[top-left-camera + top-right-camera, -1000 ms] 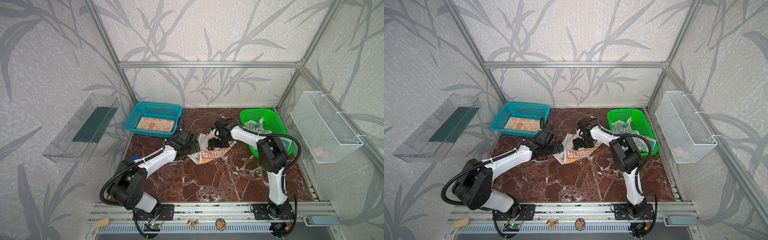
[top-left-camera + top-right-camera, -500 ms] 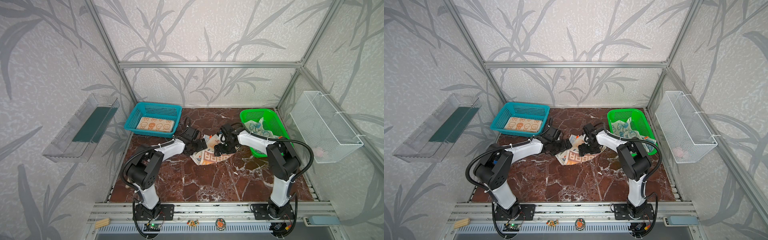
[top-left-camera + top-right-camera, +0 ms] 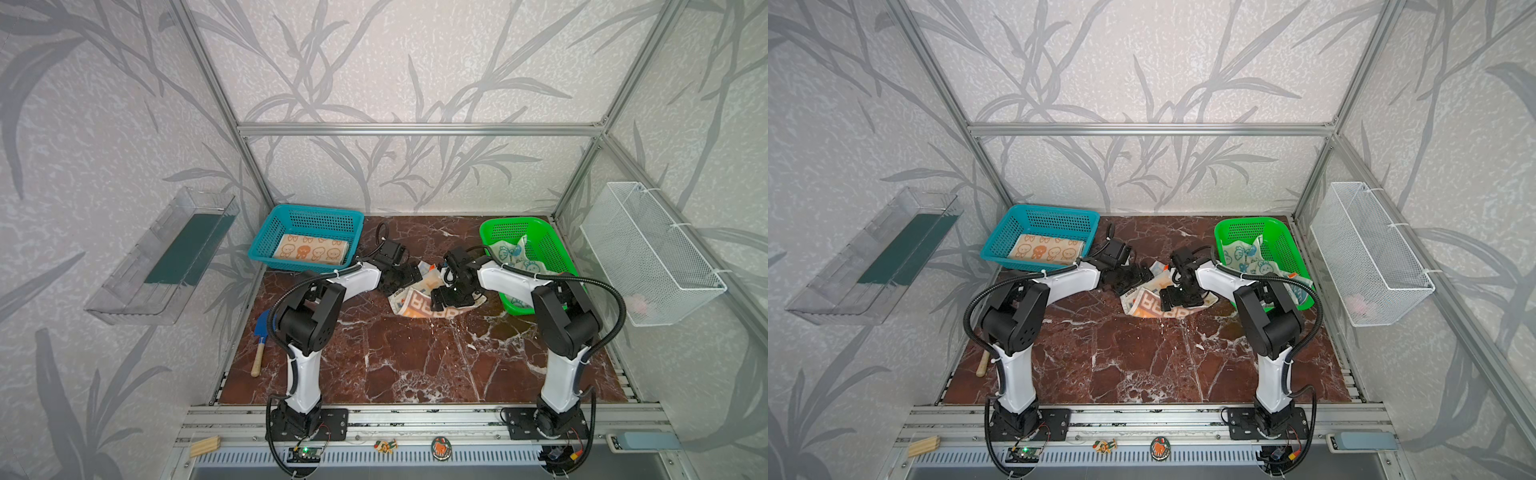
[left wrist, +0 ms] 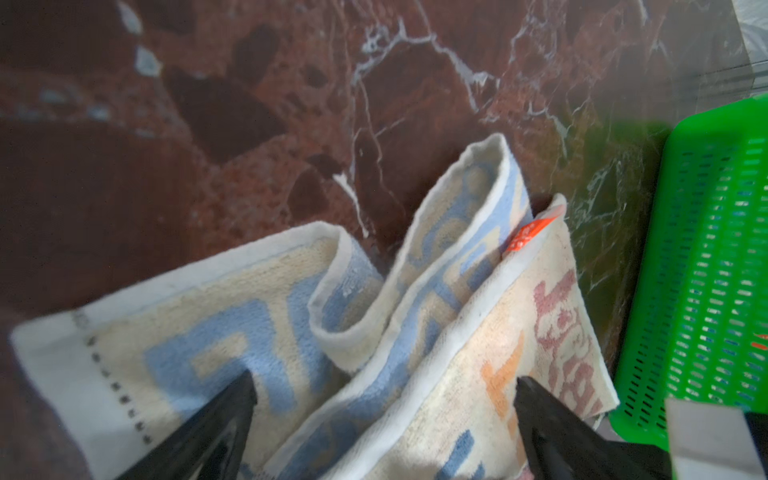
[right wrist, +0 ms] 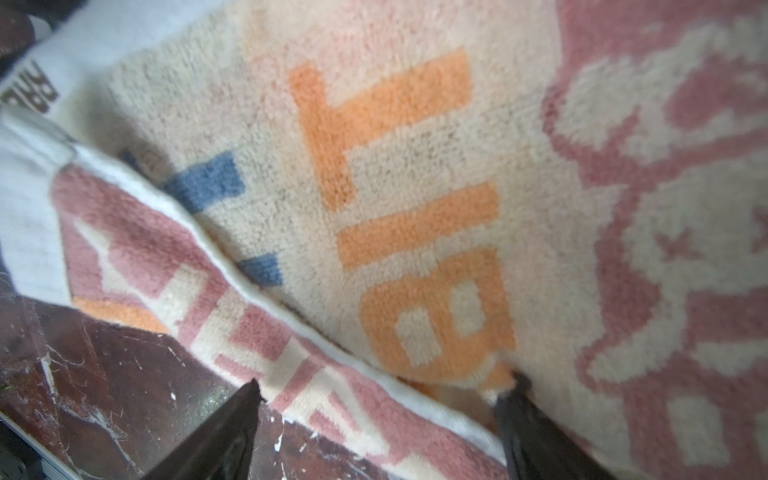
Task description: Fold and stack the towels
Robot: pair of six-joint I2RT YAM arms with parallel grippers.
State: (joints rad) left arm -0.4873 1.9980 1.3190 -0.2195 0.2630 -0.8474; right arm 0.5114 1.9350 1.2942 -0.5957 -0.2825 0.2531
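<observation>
Both arms reach forward from the front rail and bend inward, so their wrists meet near the back middle of the table (image 3: 415, 365). The left gripper (image 3: 402, 277) points down and toward the right, its fingers spread wide over the crumpled blue end of the striped towel (image 3: 415, 306), with nothing pinched between them. The right gripper (image 3: 451, 297) tips down onto the same towel from the other side, fingers likewise spread. One fingertip (image 5: 523, 415) touches the pile by an orange letter and the other sits at the towel's folded edge (whether that one touches, I cannot tell). The striped towel lies bunched on the table between the two baskets, just beside the green basket (image 3: 544, 232), which holds the rumpled blue-bunny towel (image 3: 509, 253). The orange-bunny towel (image 3: 311, 251) lies folded flat in the blue basket (image 3: 307, 210).
</observation>
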